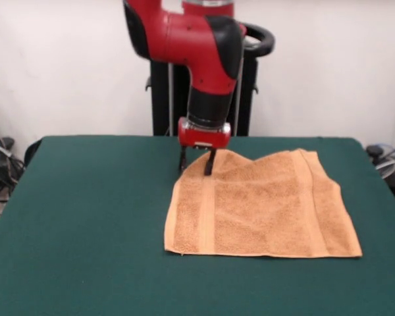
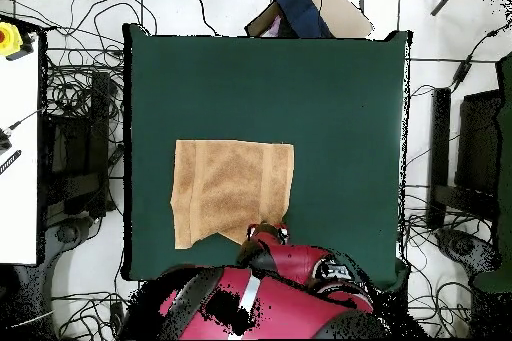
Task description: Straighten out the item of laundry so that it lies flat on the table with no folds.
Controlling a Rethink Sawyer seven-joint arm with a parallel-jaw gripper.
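Green felt covers the table, and the tan towel lies on it toward the robot's side, nearly spread, though its edge nearest the robot dips in a shallow wrinkle. The gripper stands at the towel's corner on that edge, its two dark fingers apart with the cloth's corner at or between them; whether they pinch it I cannot tell. If they close on too little cloth, the corner may slip free on the pull, or a pull the wrong way could bunch the towel afresh.

Looks like a robotics lab: green-topped table against white curtain backdrop, tangled cables on floor at frame's left, yellow emergency-stop button upper left.
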